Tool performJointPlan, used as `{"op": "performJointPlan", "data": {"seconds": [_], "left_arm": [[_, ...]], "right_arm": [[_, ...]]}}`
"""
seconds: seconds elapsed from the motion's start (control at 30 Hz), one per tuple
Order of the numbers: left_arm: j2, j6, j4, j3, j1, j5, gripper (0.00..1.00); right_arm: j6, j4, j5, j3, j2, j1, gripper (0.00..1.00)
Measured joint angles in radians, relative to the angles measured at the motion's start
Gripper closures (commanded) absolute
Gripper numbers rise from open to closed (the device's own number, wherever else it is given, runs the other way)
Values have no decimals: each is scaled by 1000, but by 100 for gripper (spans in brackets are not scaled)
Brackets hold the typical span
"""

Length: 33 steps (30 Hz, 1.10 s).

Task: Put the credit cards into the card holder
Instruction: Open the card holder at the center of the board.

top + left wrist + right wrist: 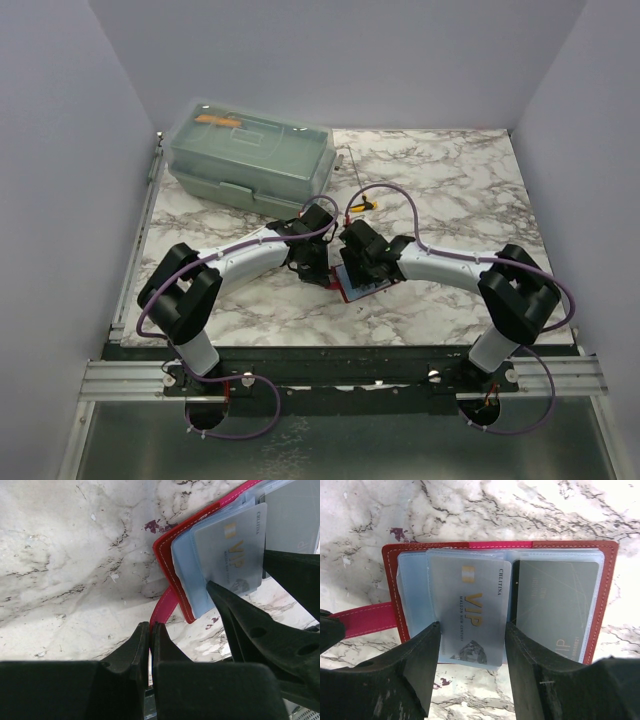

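The red card holder (500, 547) lies open near the middle of the surface (450, 190). The right gripper (472, 645) has its jaws grasping a grey card (470, 612) by its long edges, partly in a clear sleeve. The left gripper (150, 645) has its jaws clenched on the holder's pink strap (162, 612).

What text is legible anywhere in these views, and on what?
"VIP", gold, large: on the grey card that the right gripper holds by its edges over the red card holder.
"CHLITINA": along that card's top right edge.
Small line beside "VIP": "MAISON NEW CENTURY".
"VIP", faint: on the dark card in the right sleeve; its other print is unreadable.
Grey box: orange mark, no readable text.
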Motion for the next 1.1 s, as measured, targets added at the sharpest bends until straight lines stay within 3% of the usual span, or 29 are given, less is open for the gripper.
{"op": "performJointPlan", "data": {"seconds": [0.1,0.27,0.43,0.9,1.1], "left_arm": [[-4,0,-2,0,0,0,100],[-9,0,-2,0,0,0,100],[-9,0,-2,0,0,0,100],[-9,5,-4,0,0,0,100],[-10,8,-5,0,0,0,100]], "right_arm": [[1,-18,33,6,-6,0,42],[10,-49,78,11,-8,0,25],[8,-64,89,13,-8,5,24],[26,-54,51,44,-46,50,51],[33,-28,25,43,-39,50,51]]}}
